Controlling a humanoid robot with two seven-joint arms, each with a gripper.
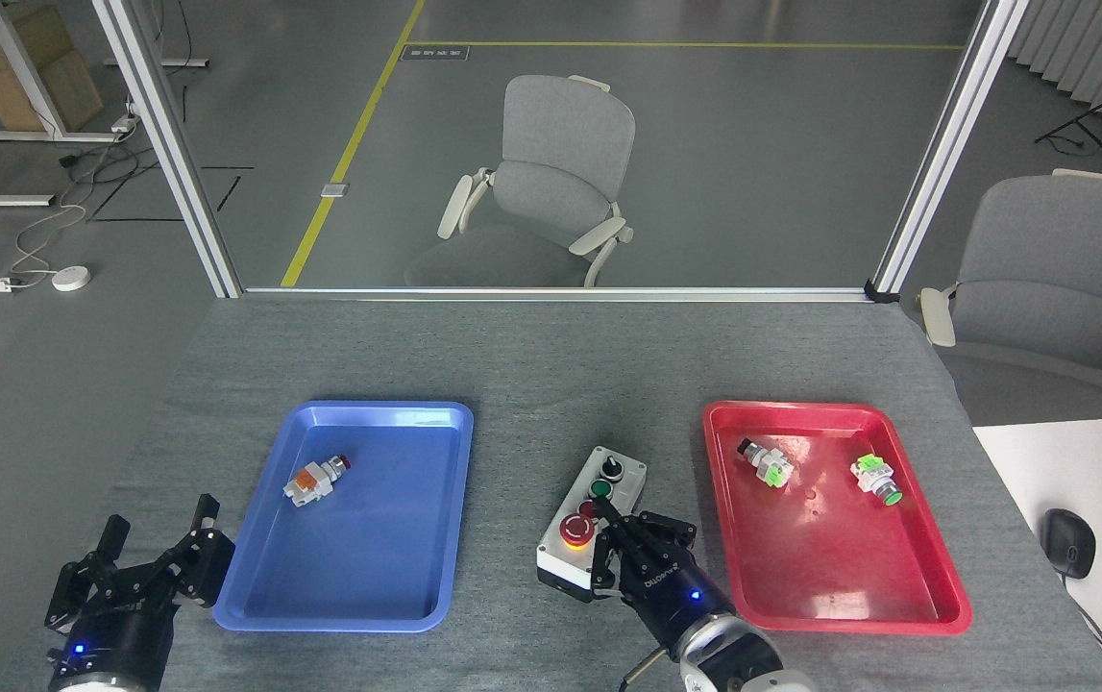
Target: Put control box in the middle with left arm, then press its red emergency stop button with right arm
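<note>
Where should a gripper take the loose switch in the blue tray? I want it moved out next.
Grip the switch across its white block, coming from straight above. It lies on its side, tilted, red tip up-right, with bare blue tray floor all round, so fingers can close across its narrow width.

The worktop (pixel 531 356) is covered in grey felt-like material. Three items rest directly on it: a blue tray (pixel 416 538) at left, a red tray (pixel 906 577) at right, and the control box (pixel 565 557) between them (pale grey face, black base), standing apart from both trays, nearer the front edge.
</note>
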